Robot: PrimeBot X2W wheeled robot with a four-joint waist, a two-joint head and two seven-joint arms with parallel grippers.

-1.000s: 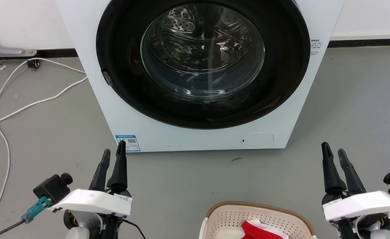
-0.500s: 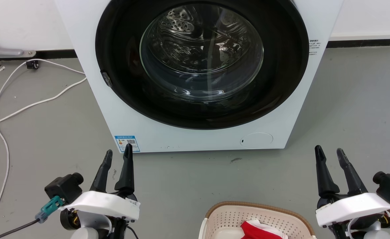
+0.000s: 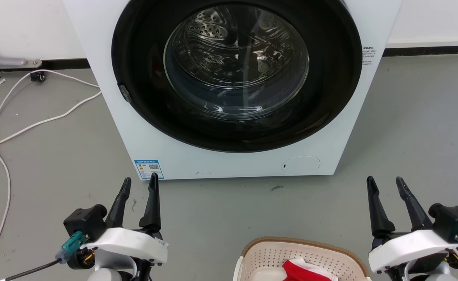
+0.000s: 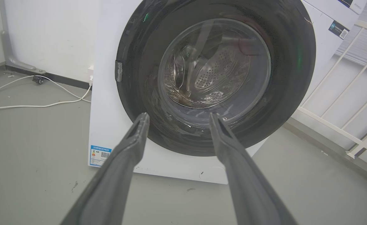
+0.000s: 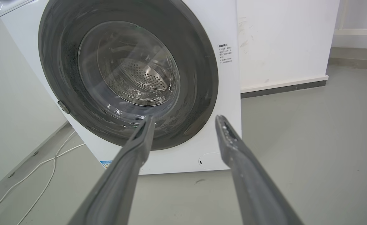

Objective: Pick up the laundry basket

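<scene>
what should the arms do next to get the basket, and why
The left gripper and right gripper are open, empty and pointing past the basket at the washer; the basket sits nearer, between them. I'd probably draw both back and inward toward its rim.

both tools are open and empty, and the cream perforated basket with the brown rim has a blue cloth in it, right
Not quite: the cloth in the cream perforated plastic basket with the brown woven-look rim is red with white, not blue, as the head view shows. The left tool and right tool are open and empty.
</scene>
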